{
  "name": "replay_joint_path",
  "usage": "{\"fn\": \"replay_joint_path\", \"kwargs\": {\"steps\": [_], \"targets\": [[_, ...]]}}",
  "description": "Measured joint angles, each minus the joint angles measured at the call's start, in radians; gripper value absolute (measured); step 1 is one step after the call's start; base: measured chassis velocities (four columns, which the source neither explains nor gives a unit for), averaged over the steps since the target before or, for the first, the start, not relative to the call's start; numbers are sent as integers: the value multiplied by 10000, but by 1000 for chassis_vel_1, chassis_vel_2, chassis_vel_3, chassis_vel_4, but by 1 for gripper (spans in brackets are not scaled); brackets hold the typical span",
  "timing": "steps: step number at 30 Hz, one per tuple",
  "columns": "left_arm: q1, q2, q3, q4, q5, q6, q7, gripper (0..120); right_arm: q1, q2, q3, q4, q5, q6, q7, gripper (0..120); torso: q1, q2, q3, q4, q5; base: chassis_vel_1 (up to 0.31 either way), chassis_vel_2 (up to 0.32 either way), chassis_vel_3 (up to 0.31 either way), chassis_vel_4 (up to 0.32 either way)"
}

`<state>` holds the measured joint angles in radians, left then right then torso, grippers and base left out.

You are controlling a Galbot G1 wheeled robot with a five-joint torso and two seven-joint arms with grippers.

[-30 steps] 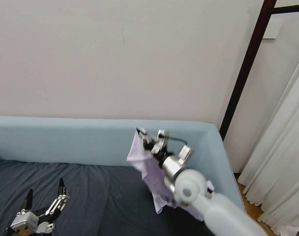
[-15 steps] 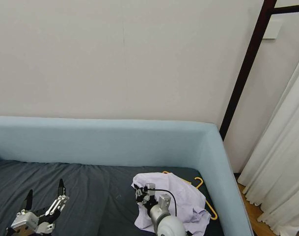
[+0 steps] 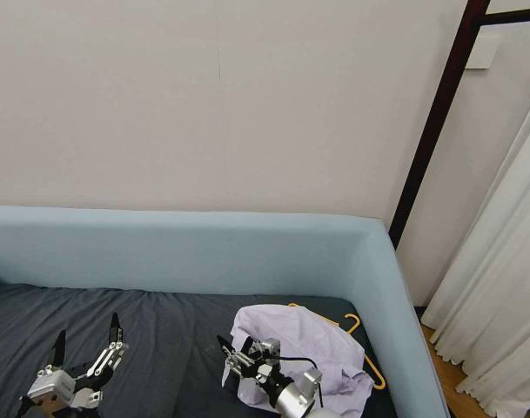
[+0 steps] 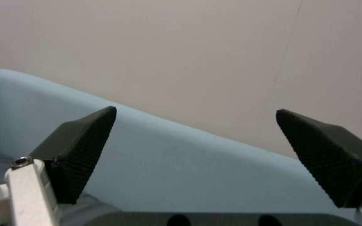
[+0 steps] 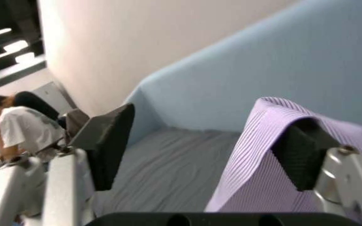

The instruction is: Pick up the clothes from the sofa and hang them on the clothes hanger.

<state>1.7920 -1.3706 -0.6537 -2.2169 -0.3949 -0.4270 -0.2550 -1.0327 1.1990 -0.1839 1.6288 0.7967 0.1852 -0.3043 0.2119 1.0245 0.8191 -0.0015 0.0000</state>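
Note:
A lilac striped shirt [image 3: 312, 348] lies crumpled on the dark sofa seat [image 3: 160, 335], over a yellow hanger [image 3: 362, 338] near the sofa's right end. My right gripper [image 3: 237, 363] sits low at the shirt's left edge, open. In the right wrist view the right gripper [image 5: 203, 150] stands wide, with a fold of the shirt [image 5: 262, 155] resting against one finger [image 5: 300, 155] but not clamped. My left gripper [image 3: 87, 346] hovers open over the seat at the lower left, and the left gripper [image 4: 212, 155] holds nothing.
The sofa's light blue backrest [image 3: 177, 248] runs along the white wall, with its arm [image 3: 395, 331] on the right. A dark rack pole [image 3: 434, 122] rises at the right, beside white curtains [image 3: 499, 287].
A few seconds ago my right gripper held the shirt up in the air. It came down to the seat, the shirt now lies there, and the fingers have opened off it.

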Motion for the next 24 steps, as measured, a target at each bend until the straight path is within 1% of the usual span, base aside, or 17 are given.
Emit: {"fn": "replay_joint_path", "kwargs": {"steps": [1, 2, 4, 5, 7, 9, 10, 11, 13, 14, 15, 17, 18, 19, 20, 22, 24], "targets": [[-20, 17, 12, 4, -17, 21, -1, 100, -74, -59, 122, 94, -481, -45, 151, 85, 1, 0, 0, 0, -1, 0, 0, 0, 0], [-46, 36, 25, 12, -28, 35, -2, 100, -187, -160, 191, 267, -1098, -332, 727, 90, 1, 0, 0, 0, -1, 0, 0, 0, 0], [-94, 64, 49, 49, -50, 47, -3, 100, -482, -416, 173, 685, -1313, -1257, 1594, 97, 1, 0, 0, -1, 0, 0, 0, 0, 0], [-94, 64, 49, 49, -50, 47, -3, 100, -482, -416, 173, 685, -1313, -1257, 1594, 97, 1, 0, 0, -1, 0, 0, 0, 0, 0], [-122, 81, 69, 81, -63, 48, -5, 100, -676, -543, 91, 971, -1531, -2437, 2701, 100, 0, 0, 0, -1, -1, 0, 0, 0, 0], [-145, 107, 100, 104, -81, 49, -13, 100, -836, -585, -125, 1196, -1666, -4246, 4906, 100, 0, 0, 1, -1, -1, 0, 0, 0, 0], [-145, 107, 100, 104, -81, 49, -13, 100, -836, -585, -125, 1196, -1666, -4246, 4906, 100, 0, 0, 1, -1, -1, 0, 0, 0, 0], [-156, 129, 107, 104, -103, 49, -15, 100, -872, -557, -187, 1230, -1377, -4707, 5570, 100, 1, 0, 0, -1, -1, 0, 0, 0, 0], [-163, 162, 104, 121, -138, 48, -26, 100, -970, -523, -193, 1145, -1286, -4428, 4970, 100, 1, 0, 0, 0, -1, 0, 0, 0, 0], [-166, 177, 94, 136, -151, 47, -33, 100, -1023, -526, -157, 994, -1486, -3869, 4024, 100, 1, 0, 1, 0, -1, 0, 0, 0, 0], [-166, 177, 94, 136, -151, 47, -33, 100, -1023, -526, -157, 994, -1486, -3869, 4024, 100, 1, 0, 1, 0, -1, 0, 0, 0, 0], [-168, 187, 87, 159, -170, 47, -47, 100, -1103, -570, 40, 577, -2021, -2658, 1193, 100, 2, 0, 0, 1, 0, 0, 0, 0, 0], [-168, 187, 90, 159, -170, 47, -49, 100, -1127, -602, 138, 462, -2150, -2474, 303, 100, 2, 0, 1, 1, -1, 0, 0, 0, 0], [-167, 187, 98, 158, -171, 47, -49, 100, -1163, -641, 252, 345, -2324, -2370, -576, 100, 2, 0, 1, 1, 0, 0, 0, 0, 0], [-167, 187, 98, 158, -171, 47, -49, 100, -1163, -641, 252, 345, -2324, -2370, -576, 100, 2, 0, 1, 1, 0, 0, 0, 0, 0], [-163, 184, 99, 147, -171, 47, -51, 100, -1232, -709, 496, 199, -2747, -2418, -1550, 100, 2, 0, 1, 0, 0, 0, 0, 0, 0], [-162, 163, 100, 108, -164, 47, -52, 100, -1350, -889, 1028, 44, -3831, -2777, -2779, 100, 2, 0, 1, 0, 0, 0, 0, 0, 0]]}}
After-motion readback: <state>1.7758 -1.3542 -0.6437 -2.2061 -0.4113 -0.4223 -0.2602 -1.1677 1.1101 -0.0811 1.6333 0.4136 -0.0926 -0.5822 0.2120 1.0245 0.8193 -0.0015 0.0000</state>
